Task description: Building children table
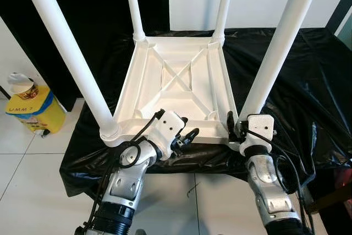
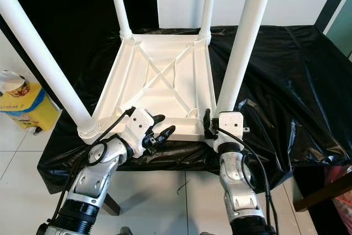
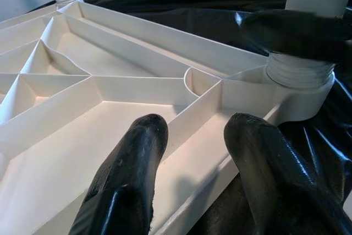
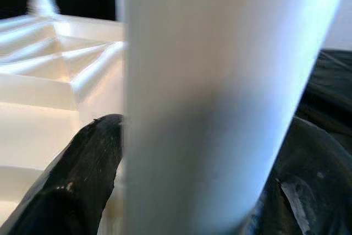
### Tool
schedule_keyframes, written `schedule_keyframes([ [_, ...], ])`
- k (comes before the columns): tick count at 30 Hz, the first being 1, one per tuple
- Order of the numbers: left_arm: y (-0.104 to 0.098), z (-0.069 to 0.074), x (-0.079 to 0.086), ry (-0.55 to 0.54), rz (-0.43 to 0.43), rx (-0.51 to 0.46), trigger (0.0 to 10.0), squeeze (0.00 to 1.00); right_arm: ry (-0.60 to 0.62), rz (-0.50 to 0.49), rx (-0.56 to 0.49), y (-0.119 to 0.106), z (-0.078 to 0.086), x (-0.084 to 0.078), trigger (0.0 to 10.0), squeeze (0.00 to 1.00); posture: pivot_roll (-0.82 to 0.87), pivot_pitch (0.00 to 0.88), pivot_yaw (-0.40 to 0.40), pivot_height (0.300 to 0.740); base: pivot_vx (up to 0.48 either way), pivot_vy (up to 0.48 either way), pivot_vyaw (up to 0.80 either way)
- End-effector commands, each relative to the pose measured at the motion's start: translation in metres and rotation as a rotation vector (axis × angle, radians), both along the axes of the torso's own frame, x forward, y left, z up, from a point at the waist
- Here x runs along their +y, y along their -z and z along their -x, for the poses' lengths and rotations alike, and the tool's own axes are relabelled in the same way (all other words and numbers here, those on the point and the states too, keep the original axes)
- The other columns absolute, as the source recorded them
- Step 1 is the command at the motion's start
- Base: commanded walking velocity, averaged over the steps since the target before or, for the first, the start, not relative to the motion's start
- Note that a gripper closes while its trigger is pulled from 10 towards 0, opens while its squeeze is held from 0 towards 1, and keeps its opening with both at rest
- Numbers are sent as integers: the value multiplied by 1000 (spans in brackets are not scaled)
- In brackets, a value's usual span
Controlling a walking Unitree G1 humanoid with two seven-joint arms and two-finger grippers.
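The white table top lies upside down at the centre of the frame, four legs pointing up. My right gripper has its jaws open around the near right leg by its socket. My left gripper holds its jaws apart, astride the near rim. I judge that a crooked push could tilt that leg or slide the top on the slick black sheet covering the counter. At the left edge a yellow bin stands on pale floor tiles.
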State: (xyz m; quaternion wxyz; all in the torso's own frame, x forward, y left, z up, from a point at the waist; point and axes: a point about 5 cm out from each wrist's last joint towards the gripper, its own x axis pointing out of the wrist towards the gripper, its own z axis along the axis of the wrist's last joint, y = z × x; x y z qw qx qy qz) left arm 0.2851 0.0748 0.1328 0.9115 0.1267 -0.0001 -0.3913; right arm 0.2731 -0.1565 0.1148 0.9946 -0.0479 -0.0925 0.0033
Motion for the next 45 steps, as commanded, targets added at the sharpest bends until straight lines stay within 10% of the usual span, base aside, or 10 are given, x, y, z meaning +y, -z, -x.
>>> schedule_keyframes([
  [1, -1, -4, 7, -126, 19, -13, 10000, 0, -52, -13, -18, -3, 2, 0, 10000, 1000, -36, 0, -15, 740, 0, 0, 0],
  [2, 1, -2, 7, -113, 22, -1, 10000, 0, -94, -20, -15, -4, 2, -2, 10000, 20, -35, 0, -12, 740, 0, 0, 0],
  [25, 0, 7, -1, -21, 45, 25, 10000, 0, -580, 137, 91, -9, -23, -20, 8863, 0, 7, 0, -20, 740, 0, 0, 0],
  [26, -1, 5, -2, -23, 45, 21, 10000, 0, -592, 140, 103, -6, -24, -20, 0, 0, 9, 0, -25, 740, 0, 0, 0],
  [39, -11, -5, 0, -43, 45, -19, 10000, 0, -598, 111, 153, 10, -22, -23, 0, 0, 24, 0, -30, 740, 0, 0, 0],
  [40, -11, -5, 1, -44, 44, -20, 10000, 0, -585, 104, 154, 11, -22, -23, 10000, 0, 24, 0, -28, 740, 0, 0, 0],
  [45, -12, -5, 1, -43, 42, -23, 10000, 0, -531, 74, 151, 12, -18, -27, 10000, 0, 19, 0, -35, 740, 0, 0, 0],
])
